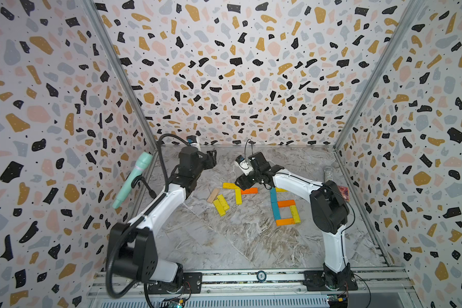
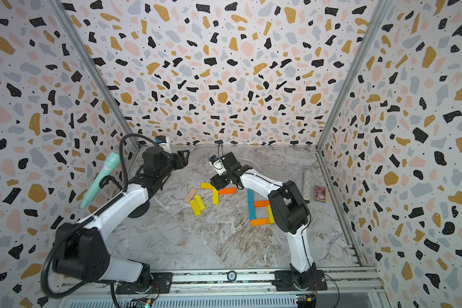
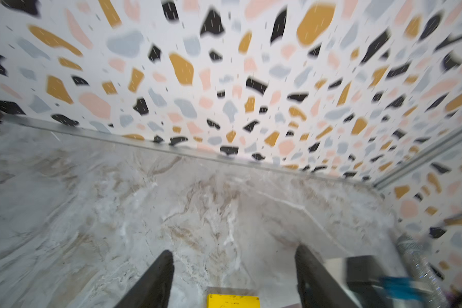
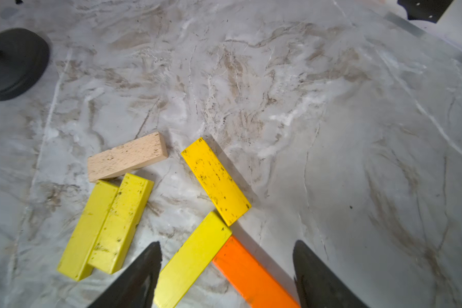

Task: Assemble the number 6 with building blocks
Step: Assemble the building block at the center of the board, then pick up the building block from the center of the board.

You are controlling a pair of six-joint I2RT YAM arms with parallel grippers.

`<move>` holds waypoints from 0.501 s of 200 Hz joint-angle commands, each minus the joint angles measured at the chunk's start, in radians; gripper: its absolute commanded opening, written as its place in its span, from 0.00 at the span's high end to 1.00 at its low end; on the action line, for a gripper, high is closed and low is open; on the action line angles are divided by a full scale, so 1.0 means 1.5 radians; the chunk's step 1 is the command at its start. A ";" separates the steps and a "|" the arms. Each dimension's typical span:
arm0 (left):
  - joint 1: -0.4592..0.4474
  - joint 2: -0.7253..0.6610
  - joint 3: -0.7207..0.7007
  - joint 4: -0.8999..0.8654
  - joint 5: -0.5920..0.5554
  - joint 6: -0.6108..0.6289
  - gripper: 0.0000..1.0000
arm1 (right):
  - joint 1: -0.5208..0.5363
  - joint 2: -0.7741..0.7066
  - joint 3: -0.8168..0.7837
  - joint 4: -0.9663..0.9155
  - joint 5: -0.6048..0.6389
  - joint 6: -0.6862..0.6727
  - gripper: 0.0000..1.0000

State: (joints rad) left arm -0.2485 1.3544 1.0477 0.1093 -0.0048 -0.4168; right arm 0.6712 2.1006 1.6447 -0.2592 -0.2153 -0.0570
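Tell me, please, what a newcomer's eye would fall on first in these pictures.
A figure 6 of teal, orange and yellow wooden planks lies on the marble tabletop beside the right arm. Loose yellow, orange and beige planks lie scattered below the open right gripper. A mint-green microphone stands at the left wall.

The left arm [image 1: 158, 208] stretches toward centre-left in a top view, left gripper [image 1: 211, 157] raised, jaws spread; the right arm [image 1: 291, 180] bends across centre, right gripper [image 1: 241, 184] low, jaws likewise apart.
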 commanded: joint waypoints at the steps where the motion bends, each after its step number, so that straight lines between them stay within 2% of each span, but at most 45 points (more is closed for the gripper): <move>1: -0.001 -0.082 -0.071 -0.065 -0.062 -0.026 0.19 | 0.018 0.046 0.081 -0.063 0.021 -0.068 0.22; 34: 0.006 -0.207 -0.129 -0.118 -0.122 -0.038 0.00 | 0.024 0.122 0.178 -0.080 0.017 -0.077 0.22; 68: 0.009 -0.264 -0.136 -0.180 -0.154 -0.036 0.00 | 0.038 0.183 0.249 -0.100 0.021 -0.089 0.26; 100: 0.010 -0.283 -0.143 -0.196 -0.148 -0.040 0.01 | 0.043 0.226 0.295 -0.122 0.021 -0.101 0.30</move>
State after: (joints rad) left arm -0.2398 0.9508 0.8433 -0.1539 -0.2047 -0.4671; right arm 0.7292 2.4260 2.0285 -0.3824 -0.1837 -0.1764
